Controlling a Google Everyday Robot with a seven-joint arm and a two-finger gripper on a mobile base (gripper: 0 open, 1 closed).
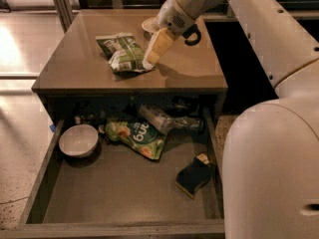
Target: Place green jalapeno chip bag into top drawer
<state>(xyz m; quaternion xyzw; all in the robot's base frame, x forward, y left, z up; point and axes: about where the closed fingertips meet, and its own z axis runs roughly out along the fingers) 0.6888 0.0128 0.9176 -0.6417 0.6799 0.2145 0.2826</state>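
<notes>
The green jalapeno chip bag (122, 52) lies crumpled on the tabletop (79, 63), dark green with white patches. My gripper (149, 61) reaches down from the upper right, and its cream-coloured tip hovers above the bag's right edge. The top drawer (124, 193) is pulled open below the table, wide and shallow with a flat grey-green bottom.
In the drawer lie a white bowl (78, 140) at the left, a light-green bag with white letters (135, 136), a clear plastic bottle (169, 120) at the back and a dark sponge (195, 175) at the right. A small plate (148, 25) sits on the table behind my gripper. My white arm fills the right side.
</notes>
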